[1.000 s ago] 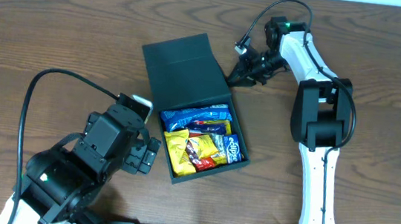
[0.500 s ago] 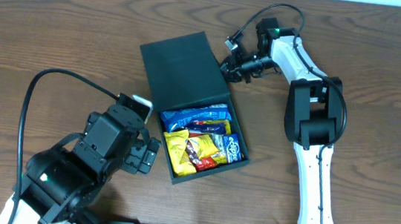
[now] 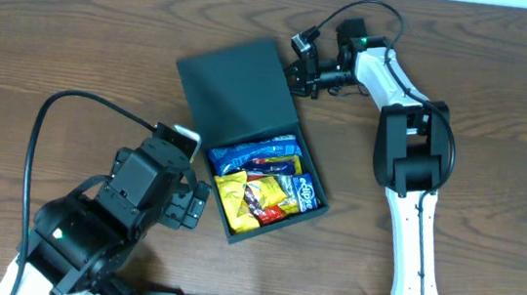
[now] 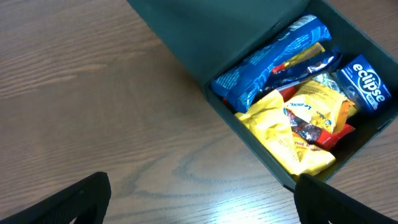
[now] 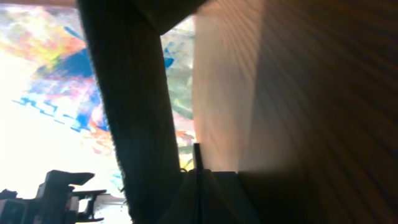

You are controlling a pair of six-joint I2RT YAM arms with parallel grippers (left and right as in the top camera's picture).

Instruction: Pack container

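Dark teal container (image 3: 235, 91), blue and yellow snack packets (image 3: 259, 186); brown woodgrain table (image 3: 60, 28)

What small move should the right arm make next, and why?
Probably push the lid over toward the snack packets: the shut right gripper sits at its free edge, and the container is full but open.

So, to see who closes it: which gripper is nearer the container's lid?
Right. The right gripper is at the lid's right edge; the left gripper hangs off the container's left side.
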